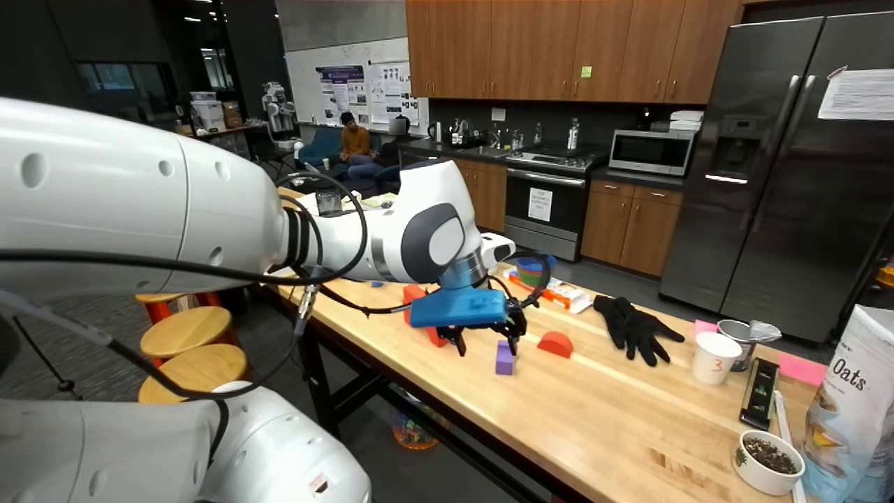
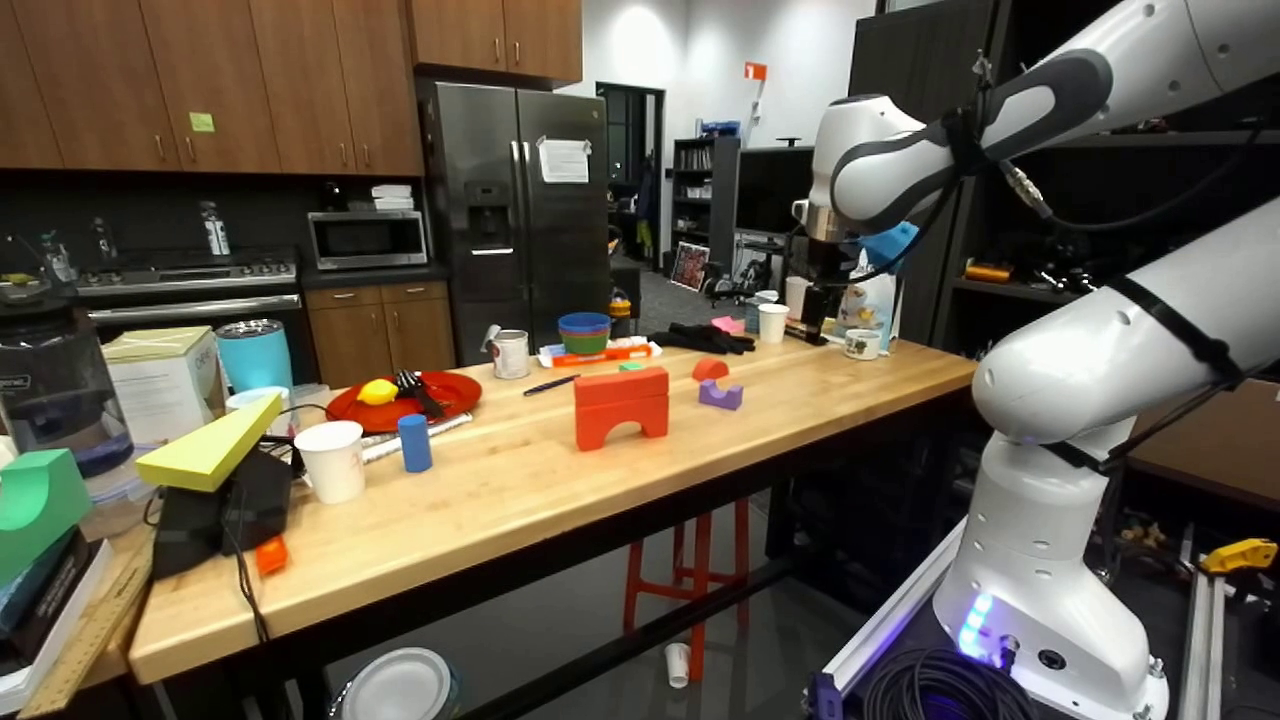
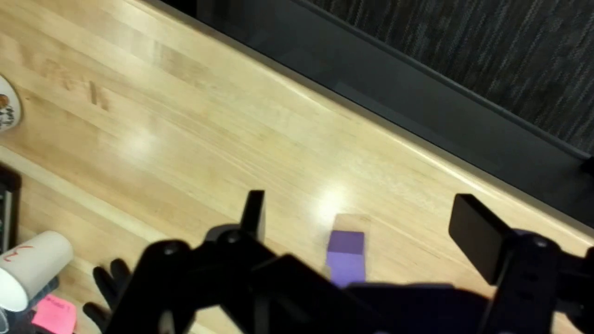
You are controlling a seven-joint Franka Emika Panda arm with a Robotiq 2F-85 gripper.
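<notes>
Carrying a scatter of objects, the long wooden worktop (image 1: pixel 621 412) runs beneath me and shows in all three views. My white arm (image 1: pixel 126 188) extends over it, with a blue piece (image 1: pixel 457 309) fixed near its end. Next in size comes the oats bag (image 1: pixel 845 412), upright on the worktop, then a red plate (image 2: pixel 455 392) bearing a yellow lemon-like thing (image 2: pixel 378 391) and black cutlery (image 2: pixel 418 394). Black gloves (image 1: pixel 632 328) lie bunched together. A red slab (image 2: pixel 622 384) rests on an upright red arch (image 2: pixel 655 422); in an exterior view that pair is partly hidden behind my blue piece.

I have my dark fingers (image 3: pixel 480 239) wide apart, tips downward, above the worktop and clear of its surface. Toward the oats bag stand a white cup (image 1: pixel 716 360) marked with a red 3 and a small white bowl (image 1: pixel 765 480) of dark loose bits (image 1: pixel 770 455).

Down among the smallest, a red half-round block (image 1: pixel 557 344) sits flat side down near the purple block (image 3: pixel 346 264). That purple block lies on the worktop, lower than my fingers and apart from them; in my wrist view it appears in the gap between the two, and in an exterior view its top shows a curved notch.
</notes>
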